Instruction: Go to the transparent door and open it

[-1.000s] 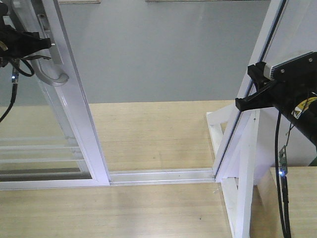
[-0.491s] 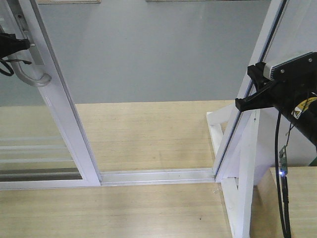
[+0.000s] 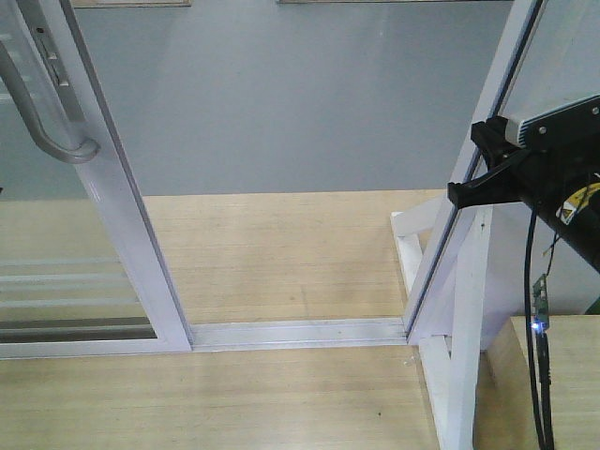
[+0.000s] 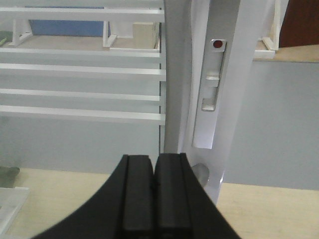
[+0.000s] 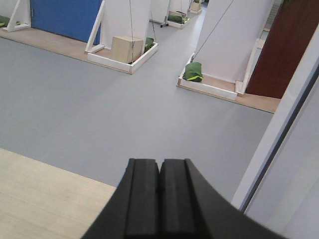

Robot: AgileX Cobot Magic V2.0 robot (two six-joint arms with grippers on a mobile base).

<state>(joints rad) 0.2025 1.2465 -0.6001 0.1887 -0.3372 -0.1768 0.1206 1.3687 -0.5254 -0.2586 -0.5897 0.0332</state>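
The transparent door (image 3: 117, 202) stands at the left of the front view, slid aside, with its curved grey pull handle (image 3: 70, 153) on the white stile. My left gripper (image 4: 153, 158) is out of the front view. In the left wrist view it is shut and empty, just short of the door stile (image 4: 234, 99) with its lock plate (image 4: 209, 94) and the thin white bars (image 4: 79, 92). It touches nothing. My right gripper (image 3: 457, 195) is shut and empty at the right, beside the fixed frame (image 3: 483, 122). In the right wrist view it (image 5: 159, 162) points through the opening.
A floor track (image 3: 300, 333) runs across the opening between door and frame. A slanted white brace post (image 3: 464, 337) stands at the lower right. Beyond lies grey floor (image 3: 300, 103), with white partitions, a wooden box (image 5: 126, 48) and green bags (image 5: 192, 71).
The door slid left about a second ago and has since stayed put. My left gripper, then at the handle, has drawn off it and out of the front view. The right arm barely moved.
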